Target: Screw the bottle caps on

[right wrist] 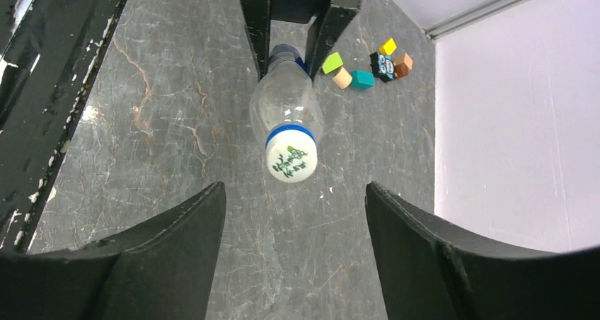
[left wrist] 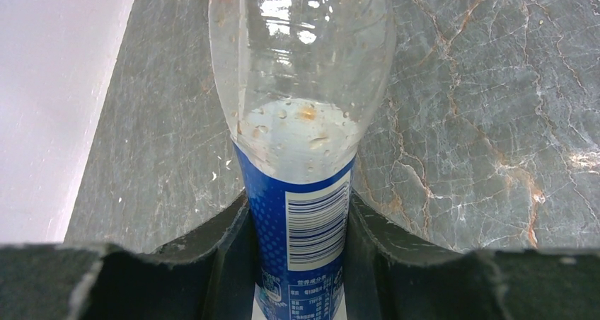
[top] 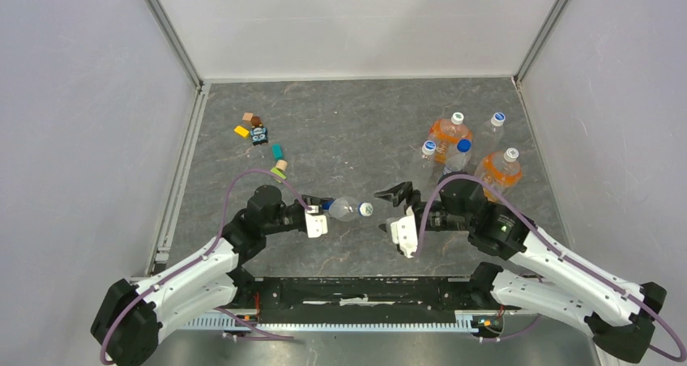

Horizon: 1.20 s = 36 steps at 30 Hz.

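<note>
My left gripper [top: 324,207] is shut on the blue label band of a slim clear bottle [top: 344,208] and holds it lying level, neck pointing right. In the left wrist view the fingers [left wrist: 212,256] clamp both sides of the label [left wrist: 301,228]. A white cap [right wrist: 291,159] with green print sits on the bottle's mouth above a blue ring. My right gripper [top: 393,204] is open and empty. It faces the cap end-on, a short way off, with its jaws spread wider than the cap [top: 365,210]. Other clear bottles [top: 427,159] stand at the back right.
Two orange-labelled bottles [top: 448,131] [top: 498,173] stand at the back right beside a clear bottle with a bright blue cap [top: 458,157] and another clear bottle [top: 492,129]. Small coloured blocks and a toy figure [top: 259,133] lie at the back left. Walls close in the table's sides.
</note>
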Each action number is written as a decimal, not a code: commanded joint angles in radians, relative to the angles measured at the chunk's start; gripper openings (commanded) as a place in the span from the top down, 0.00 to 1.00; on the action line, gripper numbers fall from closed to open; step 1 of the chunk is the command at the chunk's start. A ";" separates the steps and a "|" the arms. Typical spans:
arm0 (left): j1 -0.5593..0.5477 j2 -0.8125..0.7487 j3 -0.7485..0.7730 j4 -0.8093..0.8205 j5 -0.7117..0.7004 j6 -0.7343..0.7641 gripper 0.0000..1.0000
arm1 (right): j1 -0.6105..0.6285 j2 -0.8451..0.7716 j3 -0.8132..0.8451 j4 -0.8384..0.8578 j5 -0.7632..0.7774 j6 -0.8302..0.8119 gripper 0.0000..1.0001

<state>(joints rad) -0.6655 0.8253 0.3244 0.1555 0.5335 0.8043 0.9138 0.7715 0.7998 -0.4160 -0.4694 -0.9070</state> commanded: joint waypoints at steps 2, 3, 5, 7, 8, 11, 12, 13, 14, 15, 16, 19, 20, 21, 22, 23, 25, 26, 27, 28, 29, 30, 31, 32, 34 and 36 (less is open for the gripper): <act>-0.003 0.003 0.044 0.012 0.032 -0.005 0.54 | 0.032 0.035 0.052 -0.007 0.015 -0.082 0.28; -0.004 0.004 0.044 0.012 0.032 -0.005 0.54 | 0.038 0.041 0.052 -0.003 0.017 -0.084 0.30; -0.005 0.009 0.045 0.012 0.035 -0.006 0.55 | 0.050 0.055 0.055 0.001 0.026 -0.089 0.34; -0.004 0.012 0.045 0.012 0.039 -0.006 0.55 | 0.063 0.071 0.057 0.005 0.043 -0.098 0.45; -0.005 0.012 0.045 0.011 0.040 -0.005 0.55 | 0.068 0.076 0.056 0.010 0.051 -0.100 0.50; -0.005 0.008 0.045 0.010 0.043 -0.007 0.55 | 0.072 0.085 0.053 0.025 0.061 -0.105 0.52; -0.005 0.009 0.045 0.010 0.045 -0.008 0.55 | 0.073 0.089 0.053 0.029 0.064 -0.105 0.52; -0.005 0.008 0.046 0.010 0.045 -0.007 0.55 | 0.073 0.091 0.052 0.032 0.067 -0.107 0.52; -0.005 0.009 0.047 0.010 0.047 -0.008 0.55 | 0.073 0.092 0.051 0.032 0.071 -0.108 0.52; -0.005 0.009 0.047 0.010 0.049 -0.008 0.55 | 0.074 0.095 0.049 0.034 0.073 -0.111 0.52; -0.005 0.009 0.047 0.010 0.050 -0.008 0.55 | 0.075 0.095 0.047 0.034 0.080 -0.112 0.52; -0.006 0.009 0.047 0.010 0.052 -0.008 0.55 | 0.074 0.096 0.039 0.044 0.095 -0.113 0.52; -0.008 0.009 0.047 0.010 0.052 -0.008 0.55 | 0.074 0.097 0.039 0.045 0.094 -0.113 0.52; -0.008 0.011 0.046 0.010 0.052 -0.009 0.55 | 0.074 0.099 0.038 0.048 0.092 -0.114 0.52; -0.008 0.010 0.047 0.010 0.051 -0.009 0.55 | 0.074 0.100 0.038 0.049 0.088 -0.114 0.52; -0.008 0.011 0.047 0.010 0.052 -0.009 0.55 | 0.074 0.102 0.036 0.051 0.082 -0.113 0.52; -0.009 0.010 0.047 0.010 0.052 -0.010 0.55 | 0.076 0.106 0.035 0.053 0.082 -0.114 0.52; -0.009 0.010 0.047 0.011 0.052 -0.009 0.55 | 0.077 0.106 0.034 0.054 0.080 -0.114 0.52; -0.009 0.011 0.047 0.010 0.052 -0.010 0.55 | 0.079 0.107 0.033 0.055 0.077 -0.115 0.52; -0.009 0.010 0.047 0.010 0.052 -0.010 0.55 | 0.078 0.110 0.035 0.054 0.073 -0.113 0.52; -0.011 0.010 0.047 0.010 0.052 -0.011 0.55 | 0.080 0.112 0.035 0.054 0.069 -0.111 0.52; -0.011 0.011 0.047 0.010 0.052 -0.011 0.55 | 0.082 0.116 0.035 0.055 0.068 -0.111 0.53; -0.011 0.010 0.047 0.009 0.052 -0.010 0.55 | 0.083 0.118 0.035 0.054 0.068 -0.111 0.55; -0.011 0.012 0.047 0.009 0.052 -0.011 0.55 | 0.085 0.121 0.035 0.055 0.069 -0.111 0.56; -0.011 0.011 0.047 0.010 0.052 -0.010 0.55 | 0.089 0.126 0.035 0.054 0.071 -0.111 0.59; -0.011 0.011 0.047 0.010 0.051 -0.011 0.55 | 0.092 0.133 0.038 0.050 0.071 -0.109 0.62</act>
<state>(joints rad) -0.6701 0.8356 0.3336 0.1493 0.5598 0.8040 0.9951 0.8948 0.8146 -0.3969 -0.3946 -0.9932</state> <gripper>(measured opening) 0.456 0.403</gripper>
